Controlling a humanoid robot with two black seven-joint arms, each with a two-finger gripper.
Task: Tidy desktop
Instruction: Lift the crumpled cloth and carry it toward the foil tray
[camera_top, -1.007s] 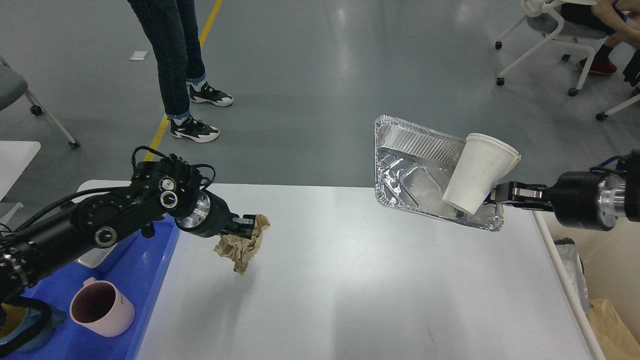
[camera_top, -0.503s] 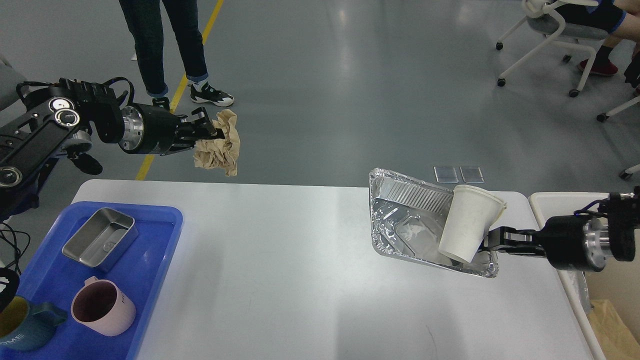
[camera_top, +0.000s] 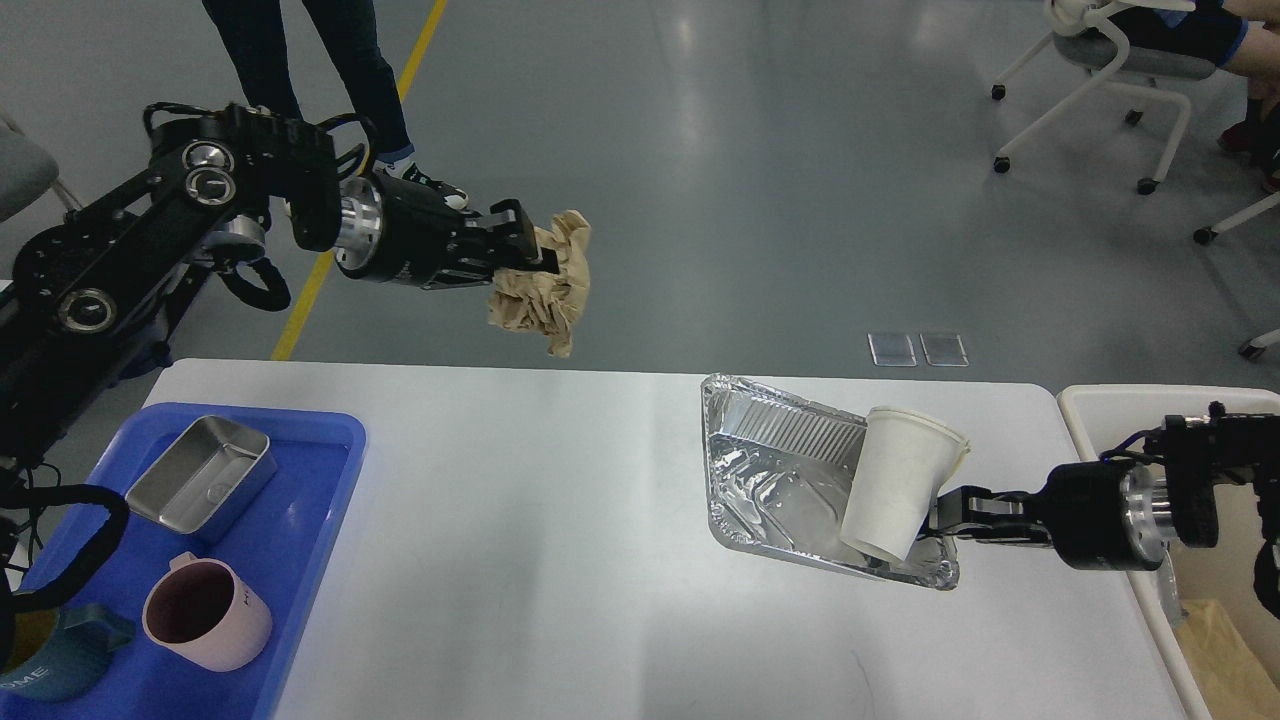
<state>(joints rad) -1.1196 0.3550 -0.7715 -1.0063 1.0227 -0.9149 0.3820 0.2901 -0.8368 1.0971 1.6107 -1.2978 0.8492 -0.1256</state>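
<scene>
The white desktop (camera_top: 560, 560) fills the lower middle of the head view. My left gripper (camera_top: 535, 256) is shut on a crumpled brown paper (camera_top: 545, 292) and holds it high above the desktop's far edge. My right gripper (camera_top: 940, 518) is shut on the rim of a foil tray (camera_top: 775, 480), which sits tilted over the right part of the desktop. A white paper cup (camera_top: 898, 482) leans in the tray against the gripper.
A blue tray (camera_top: 290, 560) at the left holds a metal box (camera_top: 200, 485), a pink mug (camera_top: 205, 615) and a teal mug (camera_top: 55, 660). A cream-white bin (camera_top: 1100, 405) stands off the right edge. A person (camera_top: 330, 60) stands at the far left; chairs (camera_top: 1110, 70) stand at the far right.
My left gripper has swung up and then right with the crumpled paper. My right gripper has lowered the foil tray and cup toward the desktop and shifted them left.
</scene>
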